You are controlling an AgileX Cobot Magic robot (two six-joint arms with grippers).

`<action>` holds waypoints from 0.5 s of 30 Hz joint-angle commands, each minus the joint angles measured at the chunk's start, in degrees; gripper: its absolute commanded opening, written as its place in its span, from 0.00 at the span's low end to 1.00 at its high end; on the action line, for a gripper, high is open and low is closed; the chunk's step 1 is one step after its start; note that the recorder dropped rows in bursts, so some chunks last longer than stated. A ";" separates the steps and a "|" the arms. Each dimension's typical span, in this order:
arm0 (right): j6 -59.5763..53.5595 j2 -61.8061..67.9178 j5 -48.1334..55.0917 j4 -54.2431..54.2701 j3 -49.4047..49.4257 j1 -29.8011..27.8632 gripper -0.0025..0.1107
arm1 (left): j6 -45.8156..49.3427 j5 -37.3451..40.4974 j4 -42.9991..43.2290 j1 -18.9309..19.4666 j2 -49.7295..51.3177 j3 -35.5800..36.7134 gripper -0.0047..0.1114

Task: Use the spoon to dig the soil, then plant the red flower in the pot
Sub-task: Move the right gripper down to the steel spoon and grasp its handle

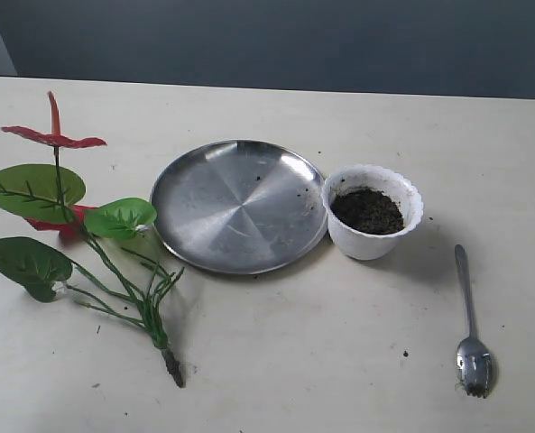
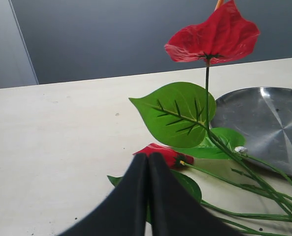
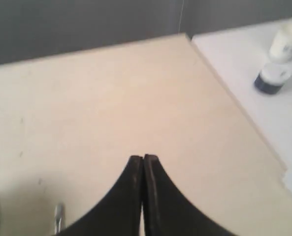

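Observation:
The red flower point(image 1: 64, 212) lies on its side at the table's left, blooms, green leaves and thin stems spread out. The white scalloped pot point(image 1: 373, 213) stands right of centre with dark soil point(image 1: 367, 210) inside. The steel spoon point(image 1: 471, 329) lies at the front right, notched tip toward the front. Neither gripper shows in the exterior view. My left gripper point(image 2: 148, 156) is shut and empty, just short of the flower point(image 2: 212, 39) and its lower bloom. My right gripper point(image 3: 143, 158) is shut and empty above bare table, the spoon's handle end point(image 3: 58, 218) beside it.
A large round steel plate point(image 1: 239, 205) sits between the flower and the pot, with a few soil specks on it; its rim point(image 2: 264, 128) shows in the left wrist view. Past the table's edge, a white surface holds a small bottle point(image 3: 276, 54).

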 commanded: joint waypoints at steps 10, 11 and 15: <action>-0.60 36.45 9.99 6.22 -5.05 22.38 0.02 | -0.25 -0.75 0.00 -0.31 -0.07 -0.13 0.05; -0.46 38.04 8.81 6.22 -5.05 23.08 0.02 | -0.25 -0.75 0.00 -0.31 -0.07 -0.13 0.05; 0.99 43.63 7.83 6.22 -5.05 24.10 0.02 | -0.25 -0.75 0.00 -0.31 -0.07 -0.13 0.05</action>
